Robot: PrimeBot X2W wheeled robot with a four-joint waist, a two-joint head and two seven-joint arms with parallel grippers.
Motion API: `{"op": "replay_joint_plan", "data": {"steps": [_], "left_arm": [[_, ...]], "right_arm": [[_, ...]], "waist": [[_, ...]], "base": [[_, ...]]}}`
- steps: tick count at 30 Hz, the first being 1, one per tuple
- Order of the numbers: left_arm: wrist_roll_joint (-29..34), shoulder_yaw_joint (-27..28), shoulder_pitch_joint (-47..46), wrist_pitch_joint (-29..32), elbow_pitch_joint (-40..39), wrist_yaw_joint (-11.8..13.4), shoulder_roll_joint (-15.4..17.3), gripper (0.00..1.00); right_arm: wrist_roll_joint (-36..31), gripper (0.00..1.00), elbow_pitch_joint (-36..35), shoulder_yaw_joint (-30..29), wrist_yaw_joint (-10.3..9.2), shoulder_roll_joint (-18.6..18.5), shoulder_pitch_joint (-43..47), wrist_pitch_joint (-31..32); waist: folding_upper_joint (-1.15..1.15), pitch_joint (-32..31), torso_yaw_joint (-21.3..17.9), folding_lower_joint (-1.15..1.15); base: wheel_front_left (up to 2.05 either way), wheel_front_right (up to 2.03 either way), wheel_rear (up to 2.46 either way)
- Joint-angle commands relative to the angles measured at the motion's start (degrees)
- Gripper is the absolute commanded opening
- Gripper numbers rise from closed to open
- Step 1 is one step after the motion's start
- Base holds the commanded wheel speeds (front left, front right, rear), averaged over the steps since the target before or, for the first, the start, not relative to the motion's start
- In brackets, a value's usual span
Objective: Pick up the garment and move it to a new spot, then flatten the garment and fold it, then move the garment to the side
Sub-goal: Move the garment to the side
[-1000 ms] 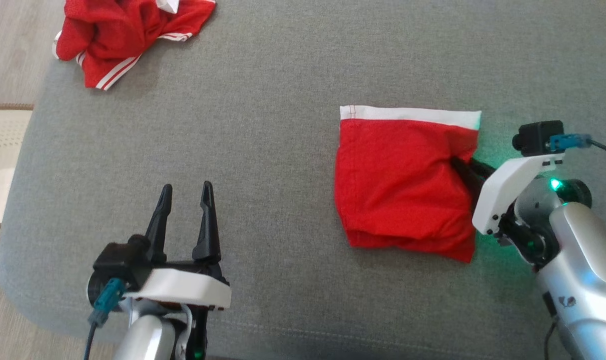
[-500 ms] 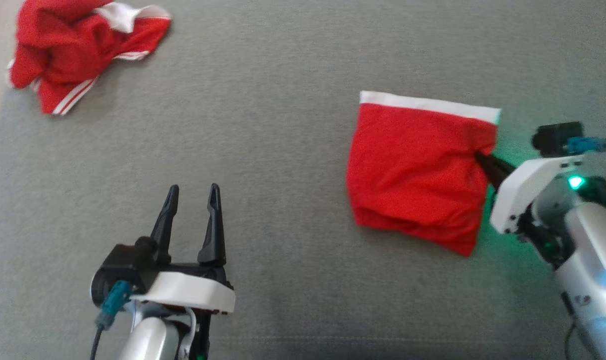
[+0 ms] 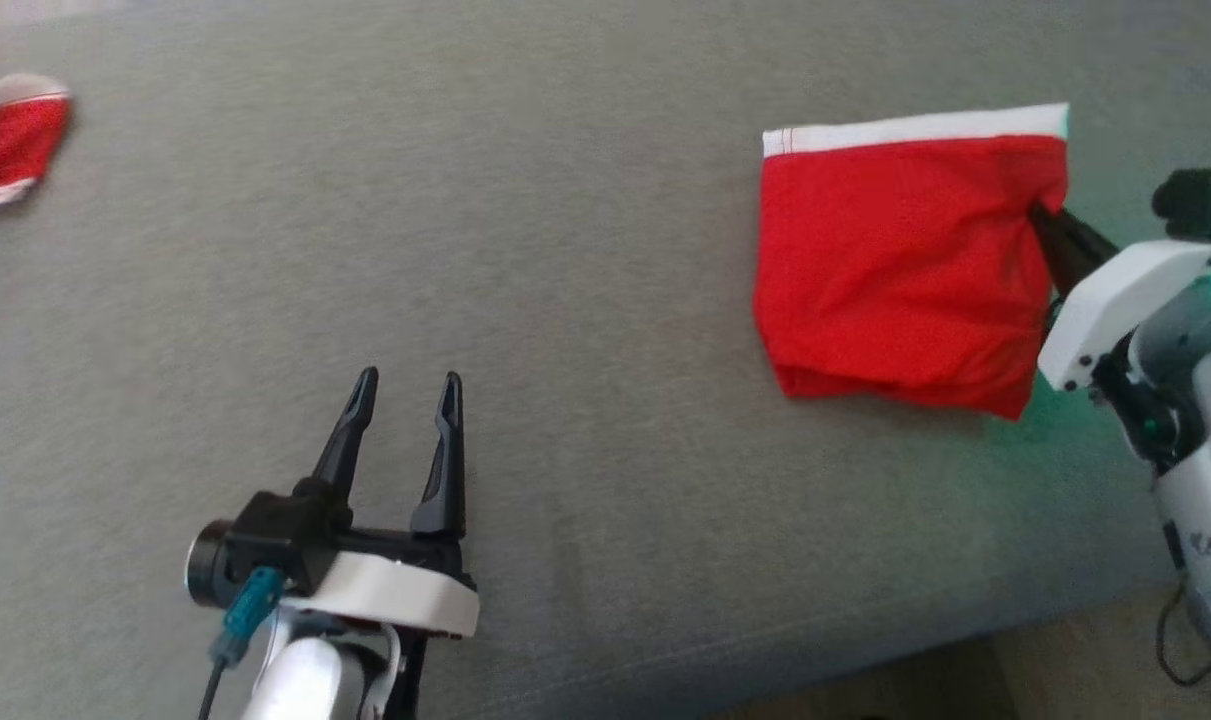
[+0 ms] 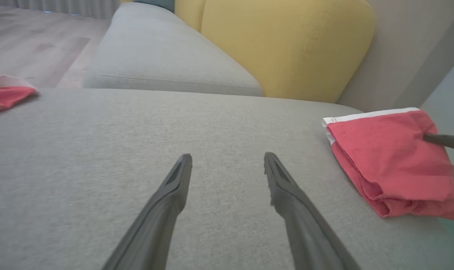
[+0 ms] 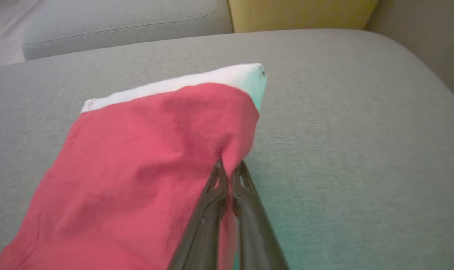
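Grey sofa (image 3: 565, 250), two garments: right gripper (image 5: 229, 168) pinches folded garment (image 3: 895, 260), left gripper (image 3: 407, 385) spread, second garment (image 3: 10, 140) apart.

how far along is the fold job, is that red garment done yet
Done: the red garment lies folded in a compact rectangle, white band at the far edge, on the grey cushion. In hand: the right tool is shut on its right edge, likely to drag it aside; the left tool hangs open over bare cushion. Left: shifting it to the side and letting go.
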Motion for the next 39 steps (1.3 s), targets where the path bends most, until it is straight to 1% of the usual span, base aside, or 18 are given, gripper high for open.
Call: {"op": "replay_joint_plan", "data": {"steps": [1,4,8,12,16,22,23,26,27,32,39], "left_arm": [[0.7,1.5,-2.5,-0.3,-2.1,-0.3,0.6,1.0],[1.3,1.4,-3.6,-0.1,-2.6,-0.2,1.2,1.0],[1.9,1.2,-4.6,0.7,-3.6,-0.2,1.9,1.0],[2.2,1.2,-5.0,1.4,-4.8,0.0,2.6,1.0],[2.4,1.4,-5.3,1.9,-6.0,0.4,3.1,1.0],[2.2,1.7,-6.0,2.1,-7.3,0.8,3.5,1.0],[2.1,1.7,-6.2,2.0,-7.6,0.8,3.4,1.0],[2.0,1.4,-6.5,1.8,-7.8,1.0,3.2,1.0],[2.0,1.4,-6.5,1.8,-7.8,1.0,3.2,1.0],[1.7,1.4,-7.0,1.4,-7.8,1.2,3.0,1.0],[1.3,1.2,-7.6,0.7,-7.5,1.3,2.5,1.0]], "right_arm": [[-0.7,0.0,-1.8,-0.4,-0.05,-0.1,-2.1,-0.8],[-1.6,0.0,-1.3,-1.3,-0.05,0.9,-3.6,-1.5],[-2.3,0.0,-0.4,-1.9,-0.05,1.8,-5.6,-2.3],[-3.2,0.0,1.0,-2.3,-0.05,2.2,-7.5,-3.2],[-5.1,0.0,3.0,-2.8,-0.05,1.7,-10.3,-4.0],[-10.2,0.0,7.4,-4.4,-0.05,-0.7,-16.9,-5.3],[-11.8,0.0,9.2,-5.3,-0.05,-1.7,-19.1,-5.6],[-14.3,0.0,11.7,-6.6,-0.05,-3.6,-21.8,-5.8],[-14.3,0.0,11.7,-6.6,-0.05,-3.6,-21.8,-5.8],[-18.8,0.0,15.0,-8.5,-0.05,-6.9,-24.8,-6.4],[-24.4,0.0,18.2,-11.4,-0.05,-9.3,-26.1,-7.9]], "waist": [[0.0,2.4,-3.9,0.0],[0.0,3.7,-5.8,0.0],[0.0,5.1,-7.1,0.0],[0.0,6.0,-7.5,0.0],[0.0,6.7,-7.2,0.0],[0.0,7.9,-5.4,0.0],[0.0,8.4,-4.6,0.0],[0.0,8.9,-3.2,0.0],[0.0,8.9,-3.2,0.0],[0.0,9.6,-1.1,0.0],[0.0,10.2,0.8,0.0]], "base": [[0.0,0.0,0.0],[0.0,0.0,0.0],[0.0,0.0,0.0],[0.0,0.0,0.0],[0.0,0.0,0.0],[0.0,0.0,0.0],[0.0,0.0,0.0],[0.0,0.0,0.0],[0.0,0.0,0.0],[0.0,0.0,0.0],[0.0,0.0,0.0]]}}
